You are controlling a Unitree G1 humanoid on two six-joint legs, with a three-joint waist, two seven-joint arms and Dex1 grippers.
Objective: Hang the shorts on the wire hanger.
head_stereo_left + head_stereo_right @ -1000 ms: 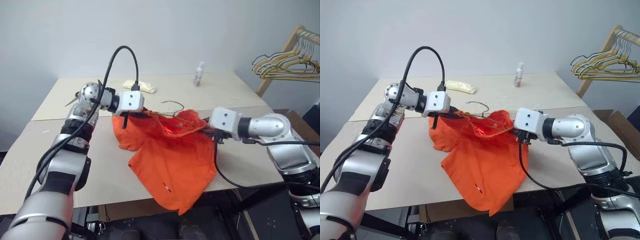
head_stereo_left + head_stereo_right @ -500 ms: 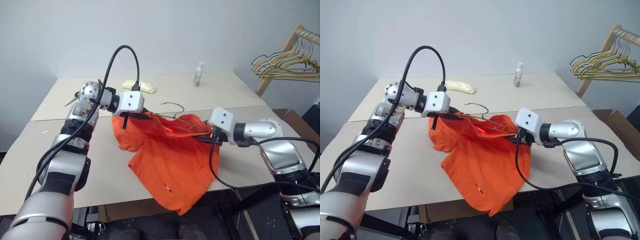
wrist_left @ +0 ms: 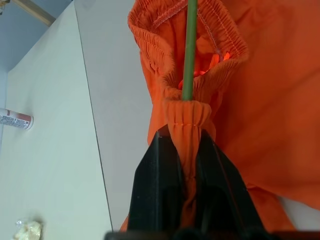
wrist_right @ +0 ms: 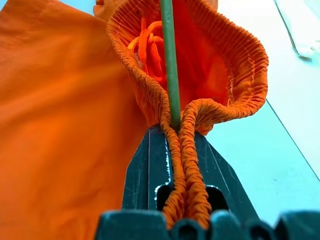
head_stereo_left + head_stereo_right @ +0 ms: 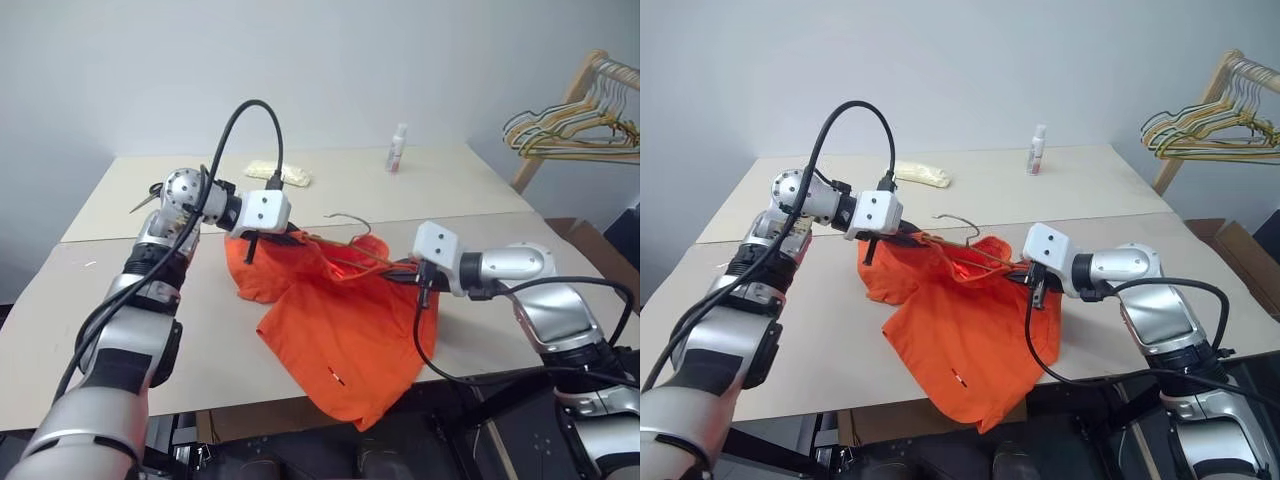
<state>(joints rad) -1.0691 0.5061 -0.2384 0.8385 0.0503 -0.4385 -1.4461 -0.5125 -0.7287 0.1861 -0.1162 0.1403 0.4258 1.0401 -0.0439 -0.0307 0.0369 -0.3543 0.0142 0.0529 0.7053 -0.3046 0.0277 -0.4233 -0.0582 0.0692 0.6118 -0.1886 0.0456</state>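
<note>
Shorts (image 5: 345, 325) draped off the table (image 5: 130, 310) front edge, waistband pinched at each end by left gripper (image 3: 184, 165) and right gripper (image 4: 180, 165) with the wire hanger (image 5: 345, 240) threaded through; next likely opening the left gripper while the right keeps its hold.

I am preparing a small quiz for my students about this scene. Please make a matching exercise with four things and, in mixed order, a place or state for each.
Things:
1. shorts
2. left claw
3. small bottle
4. bunched hangers

Places or states:
A. upright at the table's far edge
B. on the wooden rack at the right
C. waistband held up, legs draped over the near table edge
D. shut on the waistband

Pairs: 1-C, 2-D, 3-A, 4-B
</note>
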